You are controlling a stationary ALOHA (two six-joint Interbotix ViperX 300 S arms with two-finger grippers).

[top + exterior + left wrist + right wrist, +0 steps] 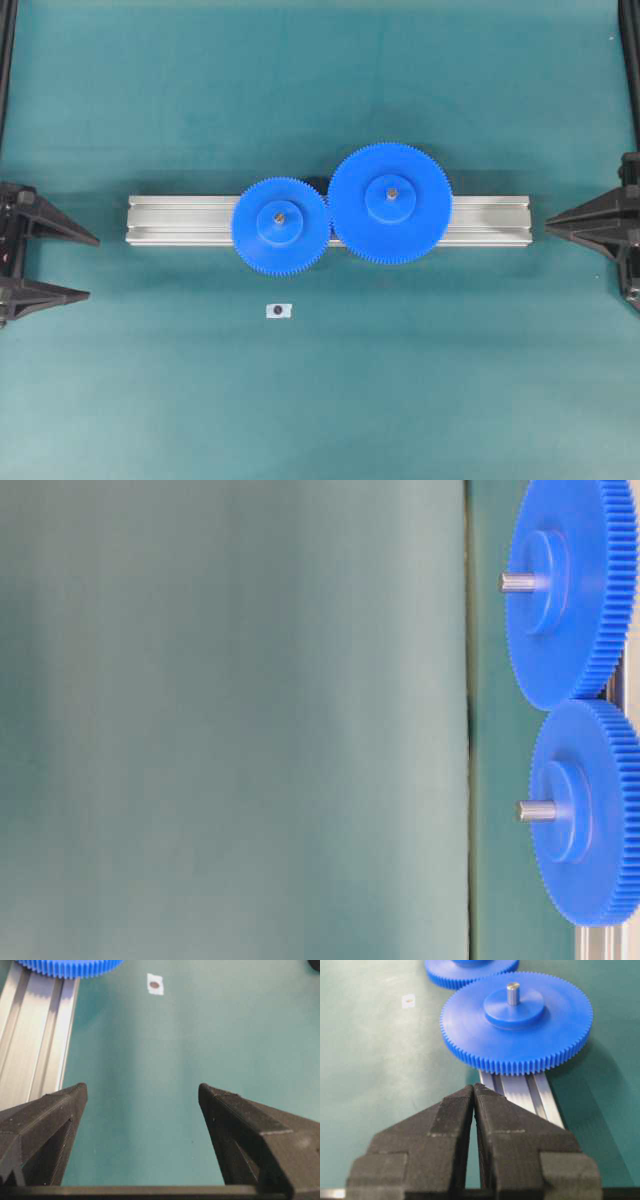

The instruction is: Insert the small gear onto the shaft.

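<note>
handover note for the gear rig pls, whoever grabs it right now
Left gripper: open, empty, parked at the table's left edge.
Right gripper: shut, empty, parked at the right edge.
Small gear: already seated on its shaft on the aluminium rail, teeth meeting the large gear.
White tag lies loose on the mat in front of the rail.
Done: insertion looks complete.
Left: nothing visible; just confirm seating.

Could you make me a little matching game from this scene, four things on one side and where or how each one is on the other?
Things:
1. small gear
2. larger gear
3. left gripper
4. right gripper

States:
A. jaws wide apart, nothing between them
B. jaws closed together
C. on the rail's left pin, teeth meeting its neighbour
D. on the right pin, wider disc

Pairs: 1-C, 2-D, 3-A, 4-B
</note>
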